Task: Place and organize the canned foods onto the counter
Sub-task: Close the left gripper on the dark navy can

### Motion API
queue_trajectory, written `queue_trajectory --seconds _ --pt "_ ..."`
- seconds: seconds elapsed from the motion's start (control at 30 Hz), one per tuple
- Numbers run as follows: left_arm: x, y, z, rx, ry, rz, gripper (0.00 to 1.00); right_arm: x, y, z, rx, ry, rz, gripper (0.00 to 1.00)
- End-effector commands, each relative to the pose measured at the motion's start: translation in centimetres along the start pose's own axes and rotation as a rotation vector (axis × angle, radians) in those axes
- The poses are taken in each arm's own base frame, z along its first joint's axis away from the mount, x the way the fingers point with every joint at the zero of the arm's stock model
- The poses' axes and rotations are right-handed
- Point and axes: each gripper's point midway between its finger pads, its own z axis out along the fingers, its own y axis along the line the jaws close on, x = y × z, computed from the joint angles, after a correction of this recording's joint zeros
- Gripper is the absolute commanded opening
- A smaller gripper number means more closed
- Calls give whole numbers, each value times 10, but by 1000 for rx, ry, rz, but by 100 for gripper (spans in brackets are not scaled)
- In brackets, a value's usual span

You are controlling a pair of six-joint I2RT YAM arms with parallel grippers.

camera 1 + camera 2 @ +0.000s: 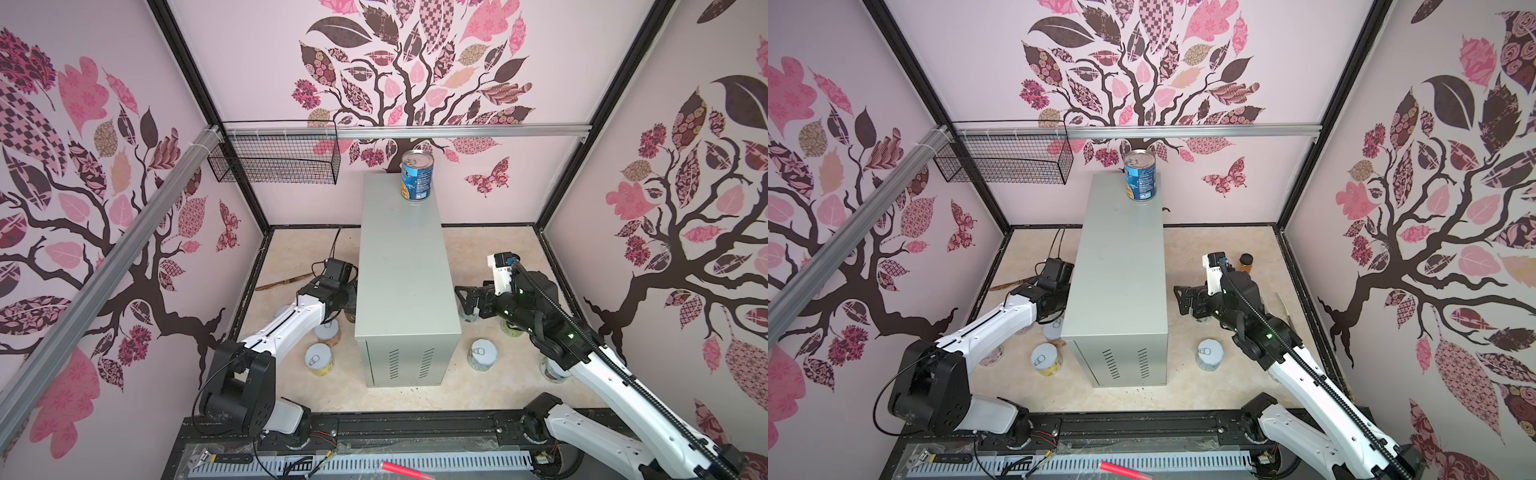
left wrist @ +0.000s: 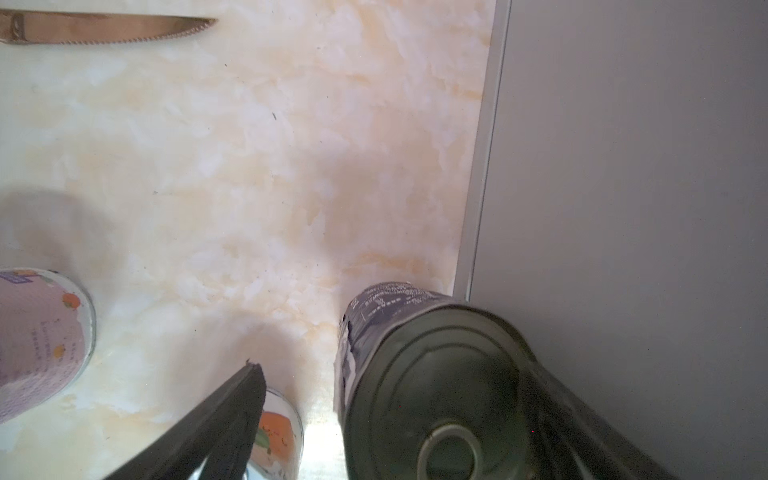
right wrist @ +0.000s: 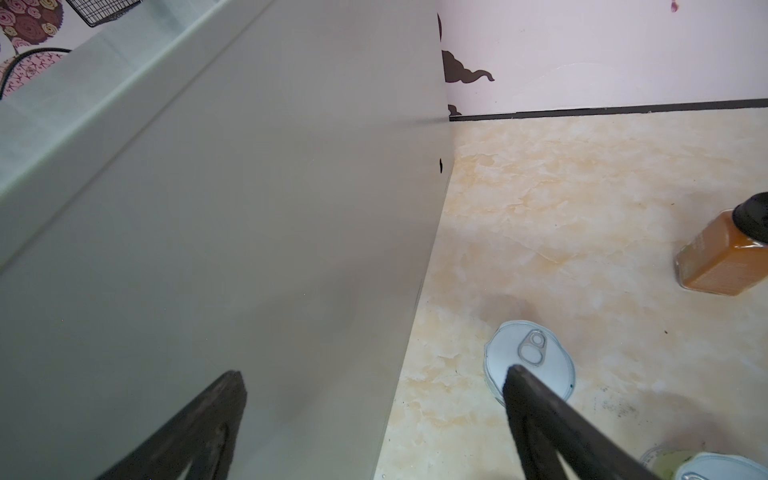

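Straddling dark can (image 2: 436,386) | left gripper (image 2: 390,365) jaws apart | beside counter (image 2: 623,166)

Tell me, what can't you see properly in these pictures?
- Cans beneath the right arm: both top views, arm covers them; number unclear.
- Dark can: left wrist view, cut by the picture's edge; label too dim to read.
- Knife: left wrist view, handle cut off by the edge.
- Blue can on the counter: top views, print too small.

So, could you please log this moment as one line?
left gripper: open around dark can | right gripper: open, empty | counter: one blue can upright, far end | short cans: on floor
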Motion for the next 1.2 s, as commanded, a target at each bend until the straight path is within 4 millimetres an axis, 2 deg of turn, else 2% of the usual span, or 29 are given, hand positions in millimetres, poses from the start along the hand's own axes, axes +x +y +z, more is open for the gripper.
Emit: queue_trajectory --seconds 0.0,0.13,0.4,0.6,0.87,1.03,1.17 --pt "35 -4 16 -22 78 49 98 -8 4 -4 -15 -16 3 100" --pt "26 18 17 -135 11 11 97 -8 6 -3 -23 -16 4 100" --pt "16 28 31 -160 23 -36 93 -10 7 -7 -29 -27 0 100" --pt "9 37 32 -174 10 -68 92 -10 7 -7 -30 -30 -1 100" --pt "12 35 17 -165 -17 -45 90 -11 8 -6 -32 -32 -5 100" --pt "15 49 3 -216 -49 -55 88 -12 8 -7 -34 -32 -5 100" --pt "16 60 -6 -240 -86 -71 82 -13 9 -7 -37 -32 -2 100"
